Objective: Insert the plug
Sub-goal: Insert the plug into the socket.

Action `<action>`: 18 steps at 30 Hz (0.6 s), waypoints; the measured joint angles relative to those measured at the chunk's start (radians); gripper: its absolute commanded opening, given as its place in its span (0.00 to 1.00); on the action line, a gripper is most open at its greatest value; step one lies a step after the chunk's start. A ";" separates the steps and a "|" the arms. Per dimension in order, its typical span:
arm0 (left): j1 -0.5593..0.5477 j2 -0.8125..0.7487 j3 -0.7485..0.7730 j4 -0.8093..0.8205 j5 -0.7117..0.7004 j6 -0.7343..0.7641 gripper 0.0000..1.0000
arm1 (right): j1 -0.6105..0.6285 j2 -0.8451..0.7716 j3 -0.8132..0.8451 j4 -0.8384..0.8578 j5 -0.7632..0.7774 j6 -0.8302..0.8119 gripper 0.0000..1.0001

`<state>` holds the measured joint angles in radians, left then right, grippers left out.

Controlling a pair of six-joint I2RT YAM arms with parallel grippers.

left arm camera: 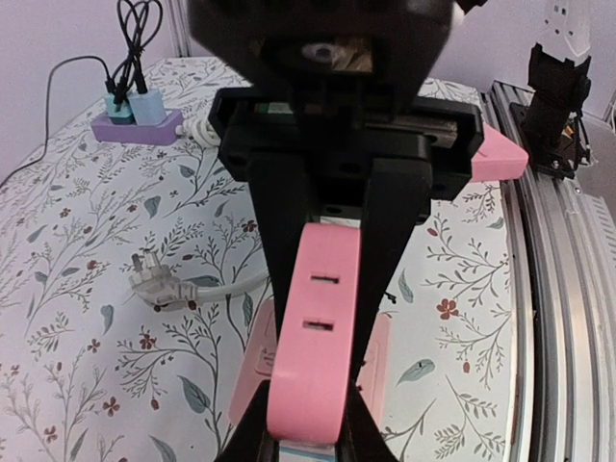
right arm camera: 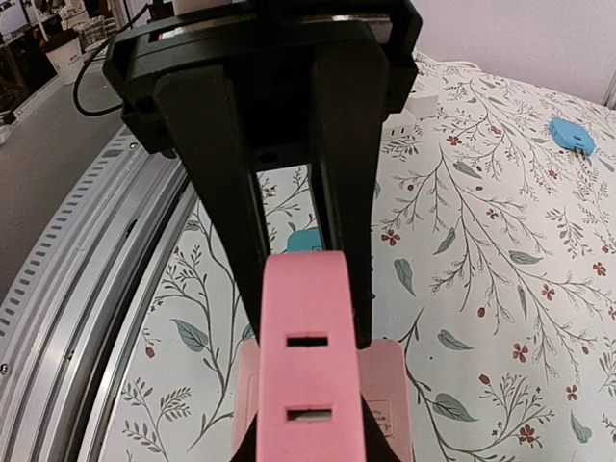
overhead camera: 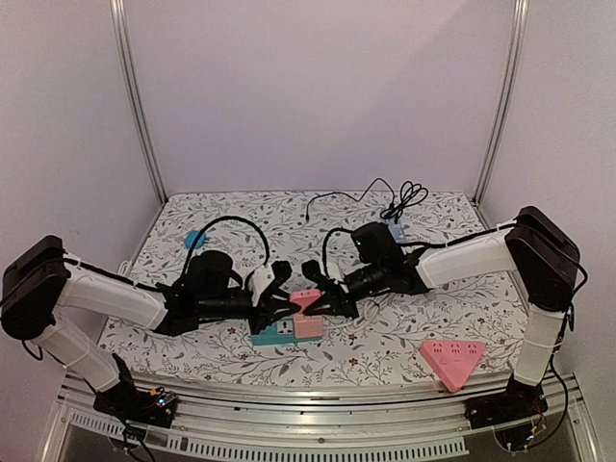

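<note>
Left gripper (overhead camera: pixel 287 300) and right gripper (overhead camera: pixel 327 300) meet tip to tip at the middle of the table (overhead camera: pixel 423 212). Each is clamped on the pink plug (overhead camera: pixel 306 299), one from either side. Both wrist views show the plug's slotted face pinched between black fingers (left arm camera: pixel 390 221). The plug hangs just above a pink socket block (overhead camera: pixel 309 329), which touches a teal block (overhead camera: pixel 267 337) on its left. Whether the plug touches the pink block cannot be told. Both blocks sit in the middle part of the table, with a clear stretch of cloth between them and the metal rail (overhead camera: pixel 318 423). A pink triangular strip (overhead camera: pixel 450 356) lies at the near right, and a small blue piece (overhead camera: pixel 195 238) sits well apart at the far left. A purple strip (left arm camera: pixel 140 125) with its cords sits near the back edge. Bare flowered cloth lies open between that strip and the grippers, apart from a loose white plug (left arm camera: pixel 154 286).
</note>
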<state>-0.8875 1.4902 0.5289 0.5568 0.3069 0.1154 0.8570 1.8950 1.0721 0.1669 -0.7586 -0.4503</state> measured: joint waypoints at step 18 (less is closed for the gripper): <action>0.000 0.020 0.155 -0.274 0.027 0.001 0.00 | 0.007 -0.008 -0.013 0.029 0.021 0.087 0.50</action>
<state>-0.8875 1.5105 0.6842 0.2829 0.3336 0.1165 0.8642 1.8870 1.0592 0.1963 -0.7380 -0.3630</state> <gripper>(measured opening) 0.158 0.428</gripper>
